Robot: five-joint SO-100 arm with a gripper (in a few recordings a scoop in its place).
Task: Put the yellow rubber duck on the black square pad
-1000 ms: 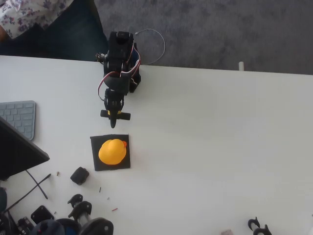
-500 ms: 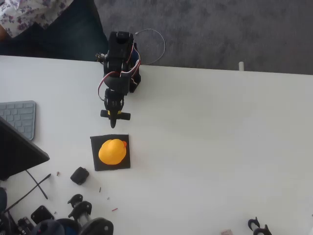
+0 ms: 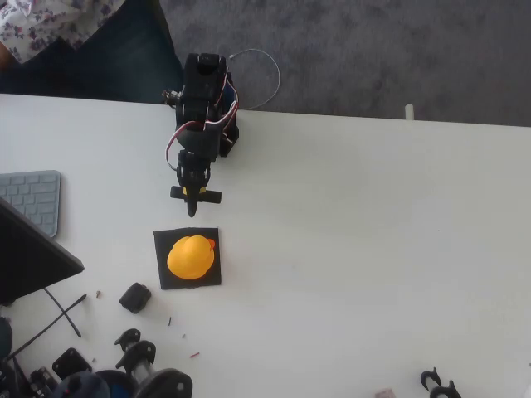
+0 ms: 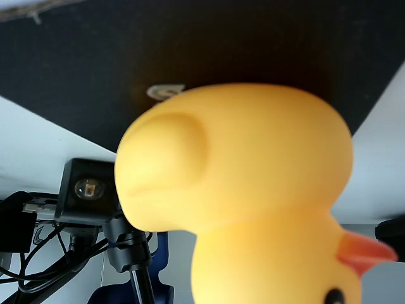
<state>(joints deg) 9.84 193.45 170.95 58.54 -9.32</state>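
White table point(image 3: 373, 249) under me, grey carpet floor point(image 3: 373, 50) beyond its far edge in the overhead view. My black arm point(image 3: 202, 108) reaches down-picture from its base at the table's far edge, red and white wires looped along it. My end effector point(image 3: 193, 207) points toward the flat matte black square pad point(image 3: 162, 240) and stops just short of the pad's upper edge, apart from it. It grips nothing; whether the jaws are parted or closed I cannot tell from above, they look close together. Glossy yellow rubber duck point(image 3: 192, 257) sits on the pad, roughly centred, a bit toward the right side, red-orange beak at its upper right, inside the pad's outline. In the wrist view the duck point(image 4: 240, 190) is upside down and very close, blurred, with its beak at lower right and a black eye dot near the bottom edge; the black pad point(image 4: 95, 63) is above it with a pale greyish mark near the duck's body. Pale grey keyboard point(image 3: 33, 199) at the left edge, a dark slanted panel point(image 3: 29, 257) below it. Small chunky black block point(image 3: 134, 298) lies on the table just below-left of the pad, not touching. Loose black parts point(image 3: 141, 361) along the bottom edge. A person in a floral top point(image 3: 41, 25) at the upper left corner.
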